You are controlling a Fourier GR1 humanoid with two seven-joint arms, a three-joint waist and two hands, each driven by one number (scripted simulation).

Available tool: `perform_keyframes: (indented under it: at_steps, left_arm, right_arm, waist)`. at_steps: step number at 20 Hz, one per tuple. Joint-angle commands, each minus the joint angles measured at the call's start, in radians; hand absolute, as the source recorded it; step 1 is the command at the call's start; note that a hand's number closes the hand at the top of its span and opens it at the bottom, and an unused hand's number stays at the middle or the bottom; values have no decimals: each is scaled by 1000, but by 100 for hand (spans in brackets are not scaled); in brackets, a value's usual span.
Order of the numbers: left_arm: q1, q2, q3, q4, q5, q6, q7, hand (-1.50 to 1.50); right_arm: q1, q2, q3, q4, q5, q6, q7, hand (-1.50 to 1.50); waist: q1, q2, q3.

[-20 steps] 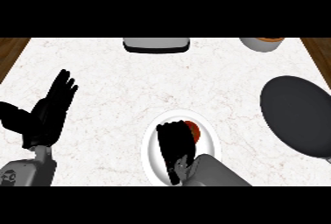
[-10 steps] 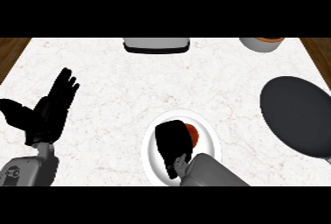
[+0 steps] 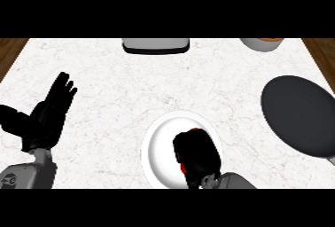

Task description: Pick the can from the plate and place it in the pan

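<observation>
A: What has changed since a second ago?

B: The right hand (image 3: 195, 155) has closed further over the can (image 3: 194, 131). Less red shows now: a sliver at the fingertips and a spot low beside the palm.

A: Where is the can?

B: Held above the white plate (image 3: 160, 146), right of the plate's middle, with the fingers curled round it. It looks gripped and already lifted.

A: And the pan?

B: The dark pan (image 3: 301, 115) sits well right of the plate, slightly farther back. Carrying rightward likely comes next.

A: The other hand?

B: The left hand (image 3: 46, 116) rests open, fingers up, well left of the plate.
</observation>
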Motion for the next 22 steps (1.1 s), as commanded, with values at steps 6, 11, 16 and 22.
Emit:
perform_keyframes:
  at_steps: [6, 11, 16, 22]
  left_arm:
    - [26, 16, 38, -11, 26, -15, 0, 0]
    - [24, 4, 30, 21, 5, -7, -20, 0]
    - [19, -21, 0, -41, -17, 13, 11, 0]
    - [27, 8, 24, -31, 5, -21, 20, 0]
  right_arm:
    - [249, -457, -17, -549, 142, -155, -164, 150]
    - [338, -579, -150, -821, 192, -220, -149, 150]
    - [404, -583, -301, -891, 99, -200, -158, 150]
    - [452, -554, -502, -851, -17, -259, -217, 150]
  waist:
    - [-38, -9, 0]
    - [-45, -5, 1]
    - [-4, 3, 1]
    - [-4, 2, 1]
